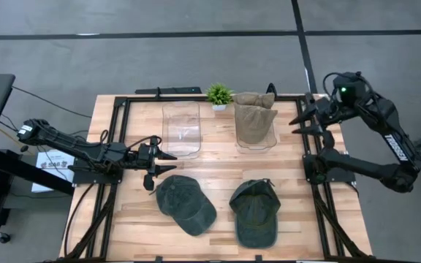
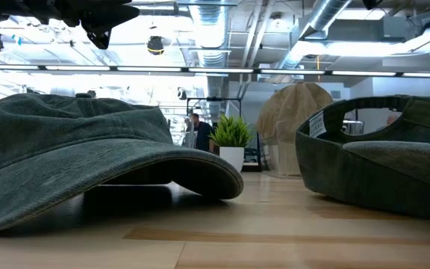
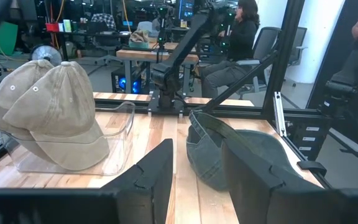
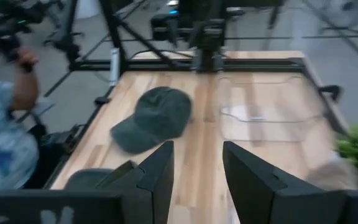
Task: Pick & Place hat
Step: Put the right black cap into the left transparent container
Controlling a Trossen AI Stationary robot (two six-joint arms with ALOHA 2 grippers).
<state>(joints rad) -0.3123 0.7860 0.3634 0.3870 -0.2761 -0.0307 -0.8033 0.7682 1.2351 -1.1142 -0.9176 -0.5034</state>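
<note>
Green hats [image 1: 185,204] lie untouched; low view crops both at its edges.

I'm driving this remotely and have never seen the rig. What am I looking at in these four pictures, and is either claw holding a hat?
Two dark robot arms work at a wooden table. One picture looks straight down, one looks level across the tabletop, and one comes from each wrist, past that arm's own two fingers.

On the table lie two dark green hats: the left hat crown up, the right hat showing its inside. Behind them stand an empty clear bin, a clear bin of tan hats, and a small plant.

The left claw hovers beside the left hat, the right claw is raised at the table's far right corner. Both are open and hold nothing.
</note>
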